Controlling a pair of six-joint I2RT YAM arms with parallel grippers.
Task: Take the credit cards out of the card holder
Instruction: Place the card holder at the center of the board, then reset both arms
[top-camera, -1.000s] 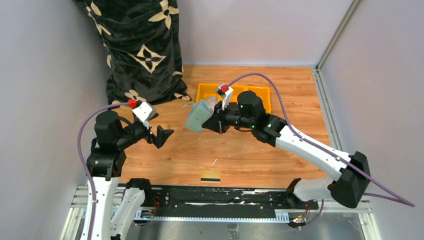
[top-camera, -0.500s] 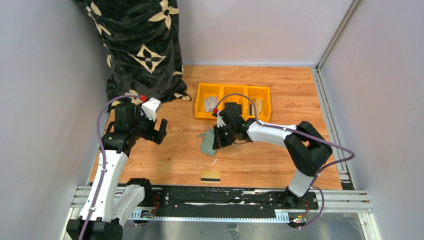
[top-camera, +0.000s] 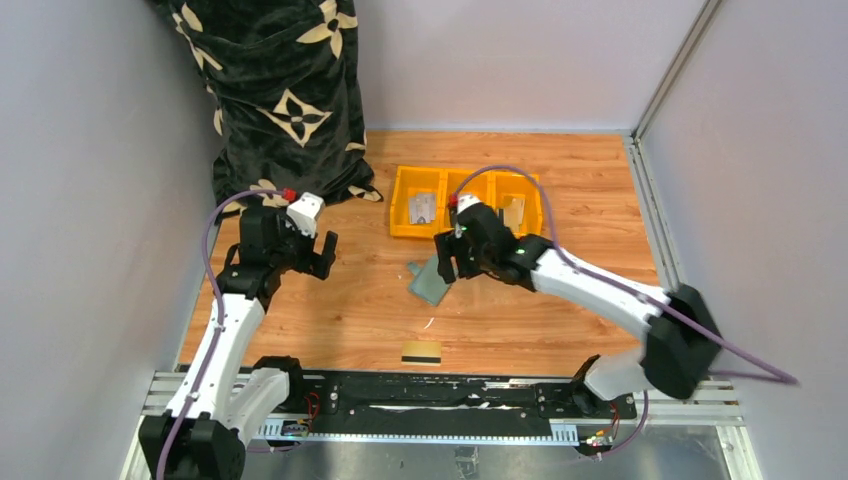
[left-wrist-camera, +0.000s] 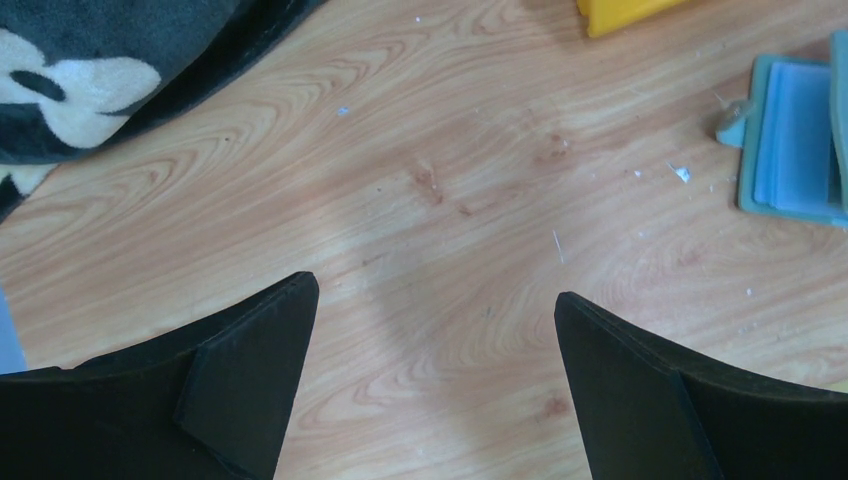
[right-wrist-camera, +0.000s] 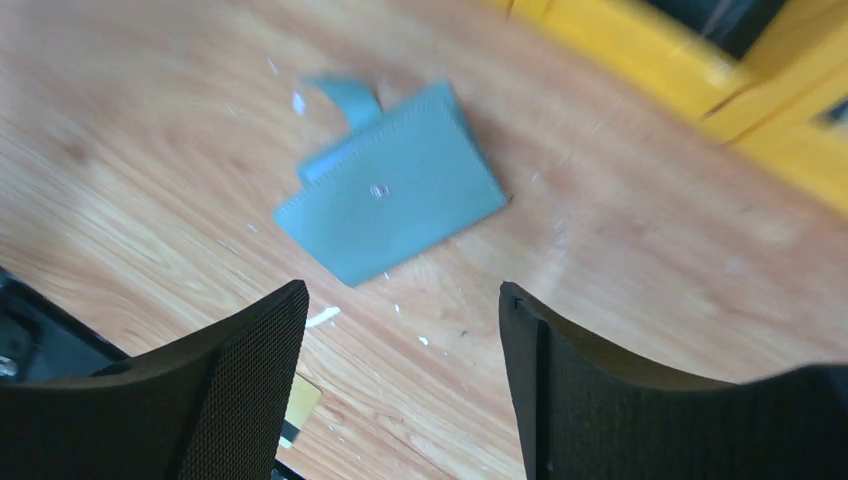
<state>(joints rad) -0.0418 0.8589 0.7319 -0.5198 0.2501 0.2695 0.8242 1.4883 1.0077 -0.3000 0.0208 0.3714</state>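
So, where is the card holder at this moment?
In the top view the card holder lies on the table near the middle, just before the yellow bin, beneath the open right gripper.

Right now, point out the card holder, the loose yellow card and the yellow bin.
card holder (right-wrist-camera: 395, 200), right wrist view, middle of its green outer face.
yellow card (top-camera: 421, 350), top view, centre of the card.
yellow bin (top-camera: 404, 231), top view, front-left wall.
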